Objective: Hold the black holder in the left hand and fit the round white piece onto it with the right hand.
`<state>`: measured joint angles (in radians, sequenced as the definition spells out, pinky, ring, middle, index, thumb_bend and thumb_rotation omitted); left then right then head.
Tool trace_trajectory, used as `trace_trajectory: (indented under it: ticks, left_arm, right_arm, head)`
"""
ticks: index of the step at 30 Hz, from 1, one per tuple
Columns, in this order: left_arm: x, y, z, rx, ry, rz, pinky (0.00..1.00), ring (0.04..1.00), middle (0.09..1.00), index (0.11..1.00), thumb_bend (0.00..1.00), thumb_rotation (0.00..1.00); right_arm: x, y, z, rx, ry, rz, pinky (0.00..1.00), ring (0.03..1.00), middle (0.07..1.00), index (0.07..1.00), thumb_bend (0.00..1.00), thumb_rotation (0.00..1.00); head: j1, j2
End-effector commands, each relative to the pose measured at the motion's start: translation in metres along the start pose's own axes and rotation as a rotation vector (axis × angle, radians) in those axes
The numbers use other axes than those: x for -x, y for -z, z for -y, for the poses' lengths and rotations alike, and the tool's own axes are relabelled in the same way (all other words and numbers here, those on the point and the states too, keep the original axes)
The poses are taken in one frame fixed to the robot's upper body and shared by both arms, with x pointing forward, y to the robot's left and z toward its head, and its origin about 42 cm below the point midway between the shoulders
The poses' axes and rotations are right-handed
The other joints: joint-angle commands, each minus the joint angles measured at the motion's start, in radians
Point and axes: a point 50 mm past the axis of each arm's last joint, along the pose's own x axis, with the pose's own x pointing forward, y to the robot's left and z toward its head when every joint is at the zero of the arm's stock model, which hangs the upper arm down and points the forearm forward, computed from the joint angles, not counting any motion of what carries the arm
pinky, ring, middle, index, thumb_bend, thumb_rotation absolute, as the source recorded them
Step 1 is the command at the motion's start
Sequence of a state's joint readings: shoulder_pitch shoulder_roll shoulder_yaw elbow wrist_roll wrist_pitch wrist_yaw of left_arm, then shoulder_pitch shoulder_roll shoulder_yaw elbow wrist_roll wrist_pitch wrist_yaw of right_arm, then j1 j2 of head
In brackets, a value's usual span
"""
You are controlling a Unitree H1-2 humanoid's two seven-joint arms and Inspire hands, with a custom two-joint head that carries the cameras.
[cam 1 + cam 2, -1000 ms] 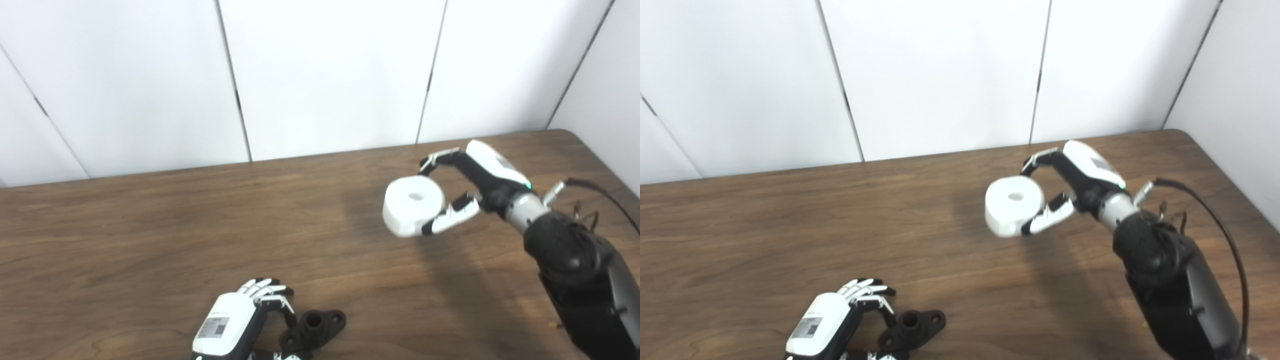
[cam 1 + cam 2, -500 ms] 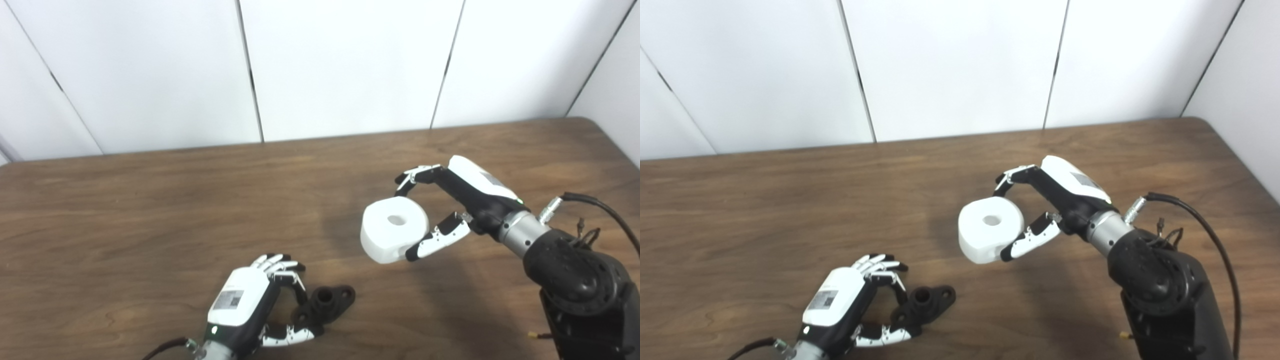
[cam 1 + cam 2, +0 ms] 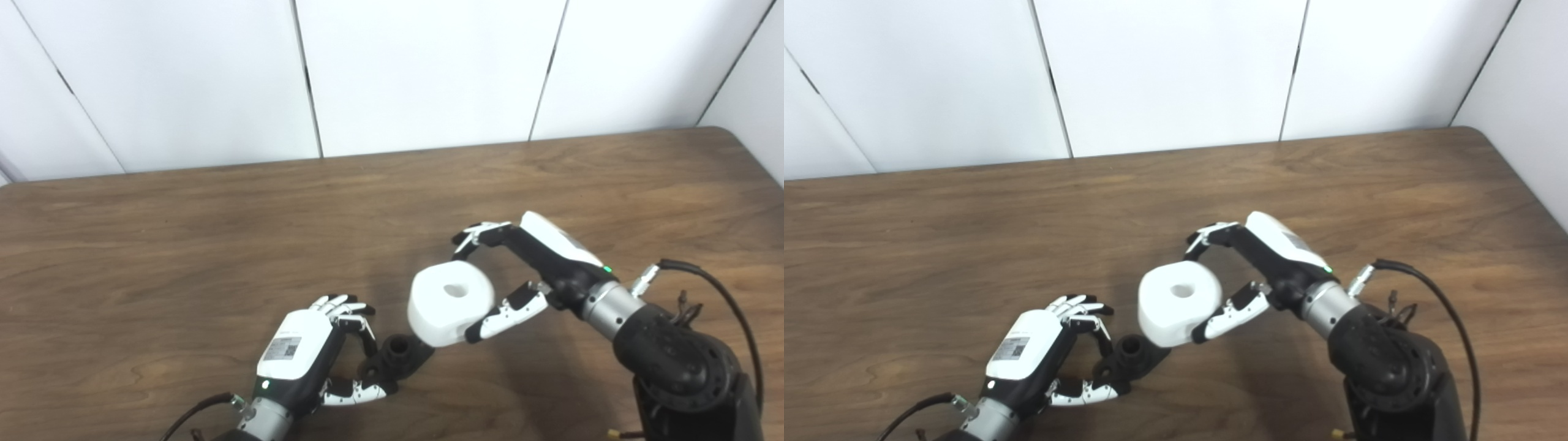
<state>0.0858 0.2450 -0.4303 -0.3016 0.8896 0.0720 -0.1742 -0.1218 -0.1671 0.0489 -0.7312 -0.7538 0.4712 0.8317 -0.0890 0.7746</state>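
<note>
While the left hand [image 3: 300, 352] grips the black holder [image 3: 395, 358] on the table [image 3: 153, 257], the round white piece [image 3: 450, 303] hangs just beside it.
Nearest: left fingers [image 3: 352, 312] and thumb curled around the holder's near end, socket facing up. Farther right: right hand [image 3: 539, 269], fingers over the far side, thumb under the near side, clamped on the white piece, centre hole up, its lower edge overlapping the holder's far flange; contact unclear. White wall panels [image 3: 422, 67] behind.
</note>
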Motion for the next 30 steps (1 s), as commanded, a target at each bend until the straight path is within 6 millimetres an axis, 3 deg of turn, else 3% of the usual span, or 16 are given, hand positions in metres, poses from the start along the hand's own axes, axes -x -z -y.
trace_trajectory:
  ticks: [1,15,30]
  left_arm:
    - [0.007,0.008,0.021,-0.022,0.145,-0.064,0.92,0.888,0.798,0.490,0.52,0.05]
    - [0.004,0.007,0.023,-0.035,0.143,-0.062,0.91,0.883,0.794,0.489,0.52,0.05]
    - [0.003,0.004,0.024,-0.024,0.133,-0.061,0.92,0.887,0.792,0.489,0.52,0.05]
  right_arm:
    - [0.000,-0.015,0.007,0.017,0.042,0.052,0.87,0.911,0.812,0.481,0.53,0.14]
    - [-0.007,-0.033,0.006,-0.020,0.077,0.097,0.87,0.905,0.810,0.481,0.52,0.14]
    - [-0.012,-0.032,-0.010,-0.018,0.037,0.101,0.88,0.905,0.806,0.481,0.52,0.13]
  head:
    - [0.001,0.002]
    - [0.014,0.002]
    - [0.024,0.004]
